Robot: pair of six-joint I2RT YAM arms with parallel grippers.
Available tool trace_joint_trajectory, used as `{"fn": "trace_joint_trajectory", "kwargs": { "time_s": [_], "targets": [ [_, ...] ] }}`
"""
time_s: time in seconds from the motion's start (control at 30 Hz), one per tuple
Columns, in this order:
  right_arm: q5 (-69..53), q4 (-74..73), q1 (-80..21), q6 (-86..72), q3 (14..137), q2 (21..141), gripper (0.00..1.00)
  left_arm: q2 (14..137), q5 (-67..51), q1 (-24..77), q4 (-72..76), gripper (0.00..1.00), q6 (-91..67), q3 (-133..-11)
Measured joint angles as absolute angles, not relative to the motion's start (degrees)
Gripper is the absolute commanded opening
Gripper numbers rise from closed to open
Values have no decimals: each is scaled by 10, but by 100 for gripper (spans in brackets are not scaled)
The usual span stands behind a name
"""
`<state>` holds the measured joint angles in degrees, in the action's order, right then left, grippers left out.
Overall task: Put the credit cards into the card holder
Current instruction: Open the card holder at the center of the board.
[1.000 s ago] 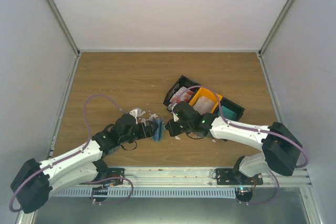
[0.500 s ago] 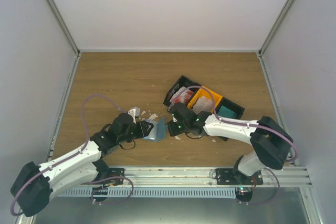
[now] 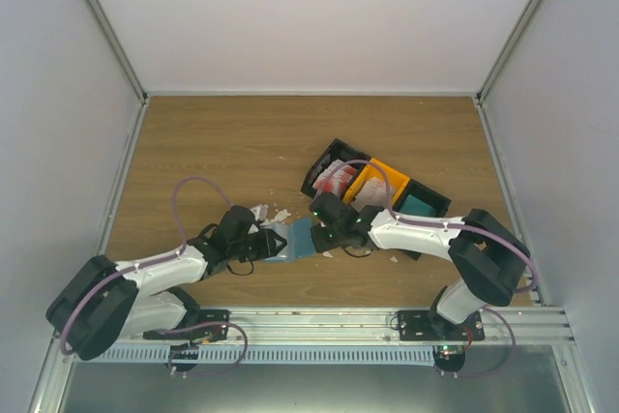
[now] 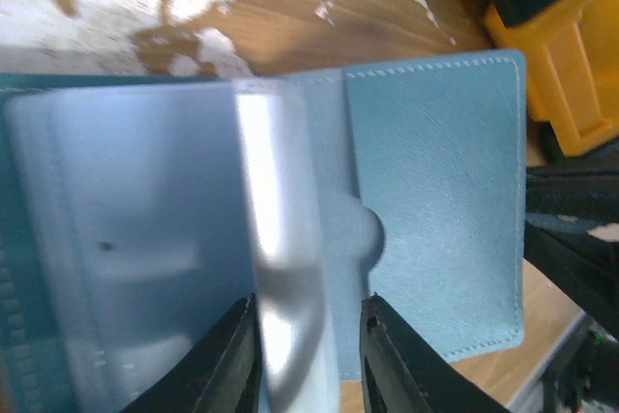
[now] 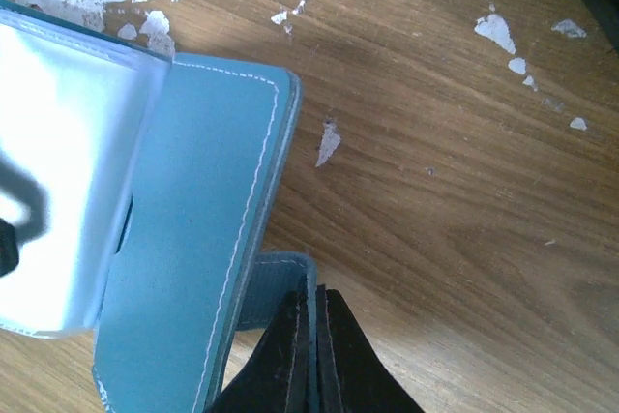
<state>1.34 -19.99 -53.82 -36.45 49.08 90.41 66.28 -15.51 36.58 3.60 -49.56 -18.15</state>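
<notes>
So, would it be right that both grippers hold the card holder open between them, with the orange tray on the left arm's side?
Not quite: the top external view shows the orange tray on the right arm's side. Only the right gripper holds the card holder; the left gripper is part-open at the clear pocket.

Left fingers [image 4: 392, 374] part-closed, right fingers [image 5: 285, 355] tight together, tips facing.

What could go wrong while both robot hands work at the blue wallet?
The right gripper pinches only a thin edge of the wallet, so it might slip out. The left gripper is part-open at the shiny clear pocket, which could slide or bend. With both busy, the cards sit in the tray.
</notes>
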Motion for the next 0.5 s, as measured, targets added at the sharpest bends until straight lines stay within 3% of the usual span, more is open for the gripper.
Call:
{"fn": "trace_joint_trajectory", "kwargs": {
  "time_s": [0.2, 0.4, 0.5],
  "targets": [
    [16, -195, -538, -364, 489, 905, 6, 710, -225, 366, 100, 26, -473, -182],
    [43, -198, -537, -364, 489, 894, 43, 731, -285, 366, 148, 31, -454, -185],
    [62, -211, -536, -366, 496, 876, 46, 745, -299, 366, 158, 32, -449, -194]
  ]
}}
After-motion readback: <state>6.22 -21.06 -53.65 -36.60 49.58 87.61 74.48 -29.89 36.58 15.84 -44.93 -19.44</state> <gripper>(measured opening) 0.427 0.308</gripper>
